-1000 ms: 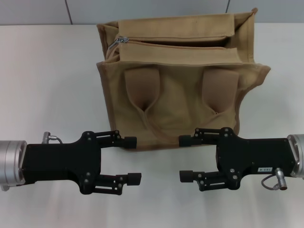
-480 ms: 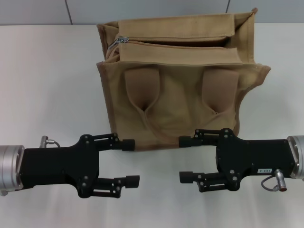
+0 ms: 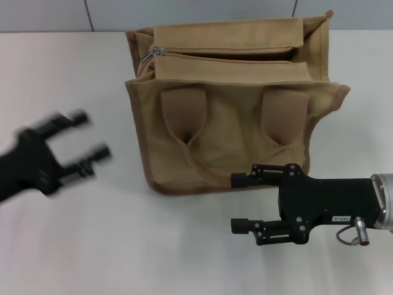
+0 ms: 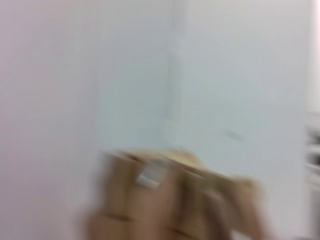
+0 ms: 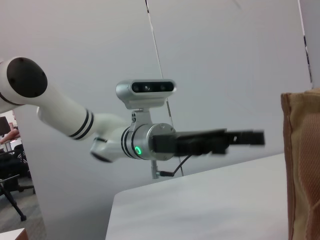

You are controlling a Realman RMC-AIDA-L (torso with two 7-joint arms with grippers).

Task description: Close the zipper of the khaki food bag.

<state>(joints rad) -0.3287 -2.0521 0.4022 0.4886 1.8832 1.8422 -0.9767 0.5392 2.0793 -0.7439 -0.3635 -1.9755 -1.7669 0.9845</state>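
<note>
The khaki food bag (image 3: 233, 117) stands at the table's far middle, its two padded handles hanging down the front. The zipper (image 3: 221, 54) runs along its top, with a dark gap toward the right end. The silver slider (image 3: 151, 54) sits at the zipper's left end. My left gripper (image 3: 91, 134) is open, blurred, and left of the bag, clear of it. It also shows in the right wrist view (image 5: 250, 137). My right gripper (image 3: 236, 203) is open, just in front of the bag's lower right front. The left wrist view shows the bag (image 4: 175, 205) blurred.
The white table (image 3: 184, 246) reaches out around the bag, with a grey wall behind. The right wrist view shows the bag's edge (image 5: 302, 160) and my white left arm (image 5: 65, 120) above the table (image 5: 200, 205).
My left gripper has swung from the front of the bag out to the left and farther back, still open. The right gripper and the bag have not moved.
</note>
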